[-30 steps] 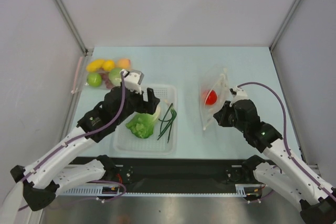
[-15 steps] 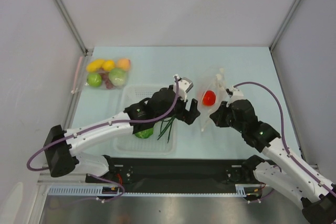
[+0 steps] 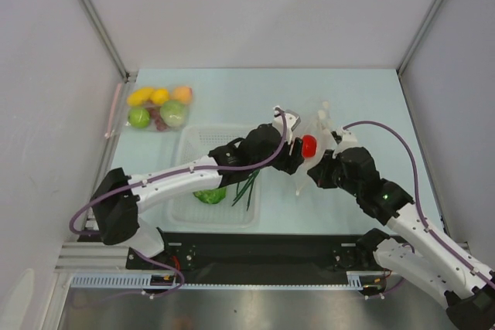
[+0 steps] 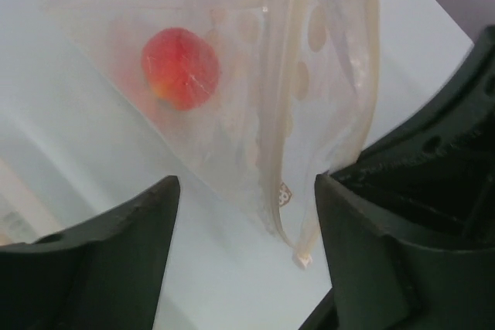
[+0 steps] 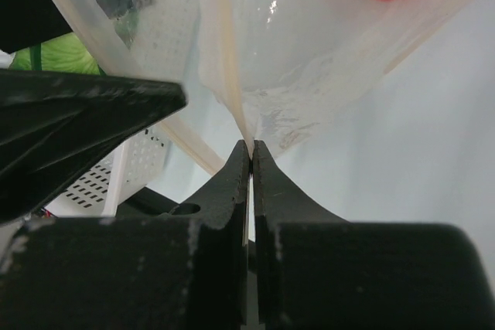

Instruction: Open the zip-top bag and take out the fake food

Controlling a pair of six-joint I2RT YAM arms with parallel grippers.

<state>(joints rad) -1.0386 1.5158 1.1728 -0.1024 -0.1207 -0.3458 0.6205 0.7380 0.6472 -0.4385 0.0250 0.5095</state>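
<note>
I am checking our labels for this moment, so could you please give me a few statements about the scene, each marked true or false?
1. The tomato is inside the zip-top bag. True.
2. The right hand is open, clear of the bag. False: it is shut on the bag's edge.
3. The lettuce lies in the white basket. True.
4. The left hand is clamped on the tomato. False: its fingers stand apart by the bag's edge, and the tomato is untouched.

Crinkly clear zip-top bag (image 3: 325,123), raised on edge, holds the red tomato (image 3: 309,144); lettuce (image 3: 209,195) lies outside.
</note>
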